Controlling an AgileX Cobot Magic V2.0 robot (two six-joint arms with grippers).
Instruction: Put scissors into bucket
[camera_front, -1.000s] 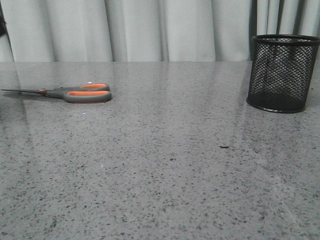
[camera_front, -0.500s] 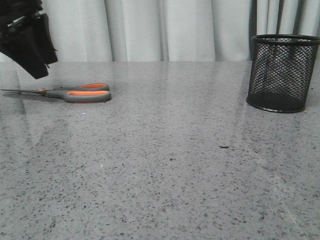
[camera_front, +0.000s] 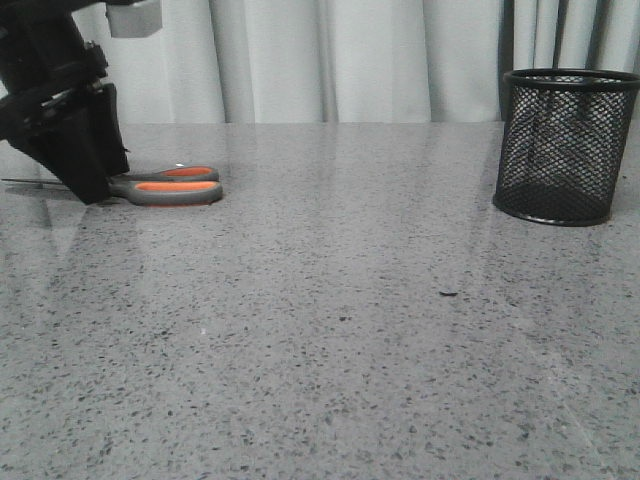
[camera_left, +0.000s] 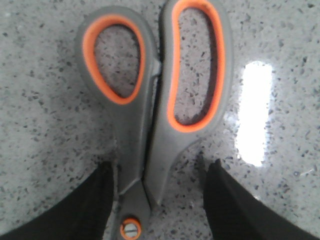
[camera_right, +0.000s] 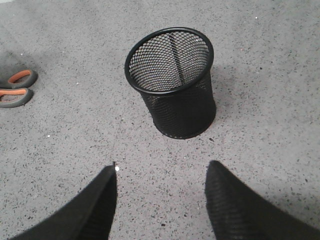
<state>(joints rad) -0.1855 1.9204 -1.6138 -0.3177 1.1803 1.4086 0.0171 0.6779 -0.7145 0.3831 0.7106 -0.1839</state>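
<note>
The left gripper is now sitting low over the scissors, where several seconds ago that corner of the front view held barely any of the arm and a few seconds ago the gripper was hanging well above them; the approach looks to be ending and the grasp about to begin. In the left wrist view its fingers are standing wide apart, straddling the neck of the scissors just above the pivot, touching nothing and holding nothing. The scissors are lying flat and closed on the table, at the left, in the same place as before. The bucket is standing upright at the far right, well apart from them, and is unchanged. The right gripper is hovering near the bucket, spread open and empty. There is one pair of scissors, one bucket and two grippers.
</note>
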